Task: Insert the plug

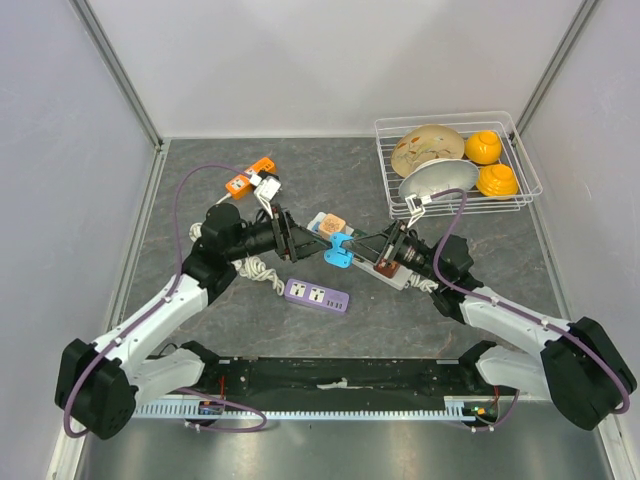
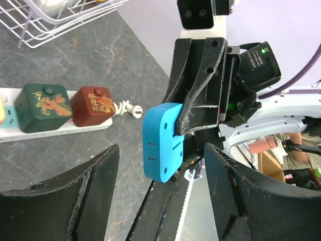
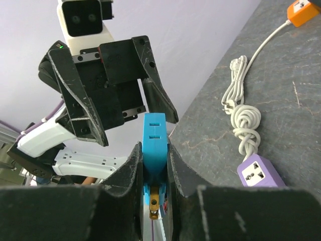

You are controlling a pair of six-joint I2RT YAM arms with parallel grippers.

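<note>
Above the grey table (image 1: 300, 180), the right gripper (image 3: 154, 150) is clamped on a blue plug (image 2: 161, 141) (brass prongs apparently pointing back toward its wrist), near the white power strip (image 2: 30, 131). The left gripper (image 2: 161, 155) faces it, fingers spread apart.

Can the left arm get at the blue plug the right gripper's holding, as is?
Probably yes. The left gripper faces the blue plug with jaws open and nothing between them. The right gripper clamps only one end, so the other sticks out free.
</note>
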